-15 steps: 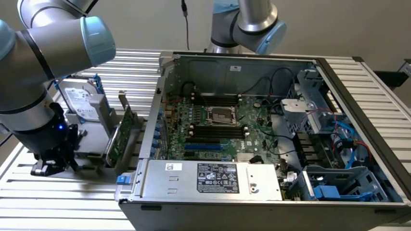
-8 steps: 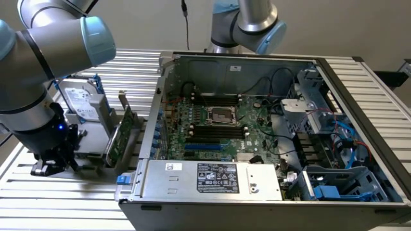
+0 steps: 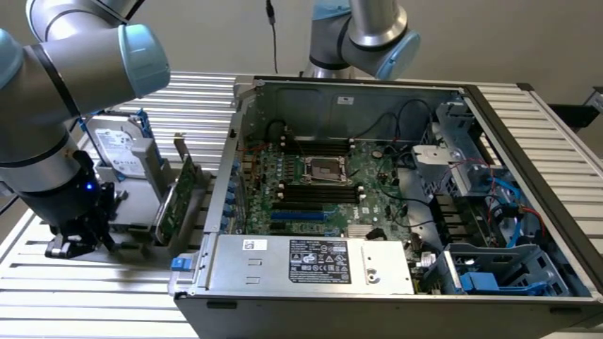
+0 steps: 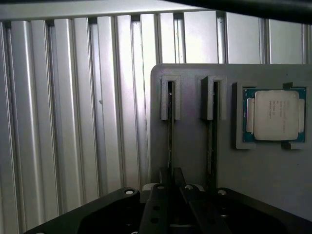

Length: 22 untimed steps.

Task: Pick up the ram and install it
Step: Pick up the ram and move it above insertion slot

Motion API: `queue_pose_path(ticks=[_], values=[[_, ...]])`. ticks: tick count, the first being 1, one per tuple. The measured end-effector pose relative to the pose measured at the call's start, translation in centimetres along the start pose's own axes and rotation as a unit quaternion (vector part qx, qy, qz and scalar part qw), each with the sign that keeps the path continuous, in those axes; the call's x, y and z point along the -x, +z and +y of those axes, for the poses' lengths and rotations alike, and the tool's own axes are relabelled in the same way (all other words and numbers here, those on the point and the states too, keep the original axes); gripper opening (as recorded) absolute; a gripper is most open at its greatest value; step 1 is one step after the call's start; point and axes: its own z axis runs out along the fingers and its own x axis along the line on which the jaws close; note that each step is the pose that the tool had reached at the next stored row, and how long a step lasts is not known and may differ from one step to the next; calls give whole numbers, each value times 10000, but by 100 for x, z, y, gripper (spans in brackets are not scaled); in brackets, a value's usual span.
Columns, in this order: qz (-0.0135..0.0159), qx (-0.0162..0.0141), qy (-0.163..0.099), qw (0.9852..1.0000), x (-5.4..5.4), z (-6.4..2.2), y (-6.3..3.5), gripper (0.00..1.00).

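The gripper sits right over the middle of the ram, and the stick's thin top edge runs straight in under its black body. I cannot tell whether the claw has closed on the stick or merely straddles it.

The ram stands on its long edge in a slot of a grey holder, seen edge-on as a narrow dark line. Its long axis lies flat and runs directly away from the gripper. That line is parallel to the slats of the aluminium table, and it ends in a small grey bracket.

There are 2 such sticks. The second stick stands in its own slot just beside the ram, parallel to it and apart from it. Beyond the 2 slots, 1 square silver processor lies flat in a recess of the same holder.

In the exterior view the gripper is low at the holder's near end, at the exterior view's left. It hangs from the big grey arm.

Behind it, 1 hard drive leans upright, and 1 green expansion card stands on edge. Further toward the exterior view's right, 1 open computer case lies on the table. Its motherboard faces up, and a silver power supply sits at its near side. At the far edge, 1 more arm rises behind the case.
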Motion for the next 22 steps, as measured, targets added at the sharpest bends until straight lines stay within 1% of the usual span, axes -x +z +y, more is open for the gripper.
queue_pose_path(ticks=[1, 3, 7, 11, 15, 19, 22], values=[[-4, -4, -5, 10000, 1, 0, -13, 14], [3, 7, -11, 10000, 0, 3, -65, 14], [4, 15, -17, 10000, -1, 9, -190, 14], [5, 34, -19, 10000, -2, 17, -356, 14], [6, 40, -26, 10000, 0, 23, -537, 14], [12, 41, -41, 10000, 7, -17, -718, 14], [23, 43, -46, 10000, 11, -73, -815, 14]])
